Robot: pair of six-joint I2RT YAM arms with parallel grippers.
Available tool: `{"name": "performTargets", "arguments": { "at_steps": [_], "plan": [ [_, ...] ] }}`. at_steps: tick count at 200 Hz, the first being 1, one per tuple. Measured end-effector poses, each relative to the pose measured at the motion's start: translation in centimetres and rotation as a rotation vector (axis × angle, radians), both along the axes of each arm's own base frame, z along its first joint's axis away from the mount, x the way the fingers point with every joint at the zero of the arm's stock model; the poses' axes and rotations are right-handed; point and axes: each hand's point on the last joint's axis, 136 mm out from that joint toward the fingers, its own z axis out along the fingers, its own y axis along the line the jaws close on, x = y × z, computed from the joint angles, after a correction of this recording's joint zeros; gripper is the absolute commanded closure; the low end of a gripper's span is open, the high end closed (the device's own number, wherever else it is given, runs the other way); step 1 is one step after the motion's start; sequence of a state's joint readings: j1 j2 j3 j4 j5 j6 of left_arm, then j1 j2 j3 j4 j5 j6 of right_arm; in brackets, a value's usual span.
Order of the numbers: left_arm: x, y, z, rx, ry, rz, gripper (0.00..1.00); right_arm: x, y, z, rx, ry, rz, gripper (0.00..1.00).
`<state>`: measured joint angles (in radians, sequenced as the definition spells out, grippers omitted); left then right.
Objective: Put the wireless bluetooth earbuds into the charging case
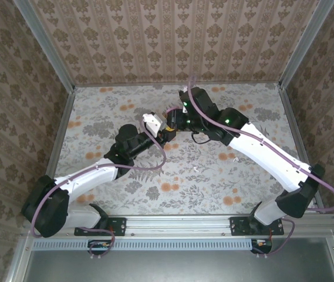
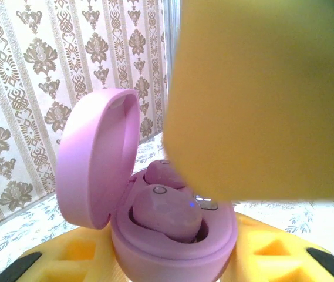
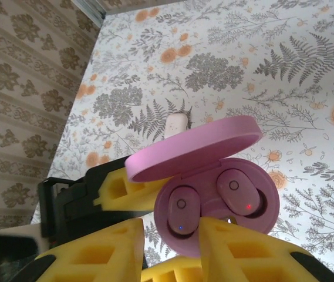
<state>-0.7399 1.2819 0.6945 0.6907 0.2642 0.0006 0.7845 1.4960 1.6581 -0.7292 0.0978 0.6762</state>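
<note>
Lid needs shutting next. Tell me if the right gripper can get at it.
Probably yes: the right gripper sits at the charging case, whose lid stands open beside it, nothing between; the left gripper holds the case.

- A flat table top with a pale cover of grey leaves and orange flowers (image 1: pixel 96 111).
- Tall walls of tan paper with brown curly flower stripes (image 1: pixel 172 41) stand on three sides of the table.
- Shiny grey metal posts (image 1: pixel 43 42) run up the back corners.
- A long silver metal rail (image 1: pixel 178 222) lies along the near edge.
- The light is bright and even.
</note>
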Motion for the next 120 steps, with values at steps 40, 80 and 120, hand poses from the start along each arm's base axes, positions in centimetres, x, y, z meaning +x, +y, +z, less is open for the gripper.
{"name": "performTargets", "arguments": {
  "at_steps": [40,80,120],
  "plan": [
    [0.0,0.0,0.0,0.000,0.000,0.000,0.62,-0.6,-0.6,1.9,0.041,-0.040,-0.001,0.68],
    [0.0,0.0,0.0,0.000,0.000,-0.002,0.62,-0.9,-1.0,1.6,0.063,-0.052,-0.005,0.74],
    [-0.6,0.0,0.5,-0.004,-0.005,-0.024,0.62,-1.4,-3.1,2.3,0.100,-0.087,-0.032,0.70]
  ]
}}
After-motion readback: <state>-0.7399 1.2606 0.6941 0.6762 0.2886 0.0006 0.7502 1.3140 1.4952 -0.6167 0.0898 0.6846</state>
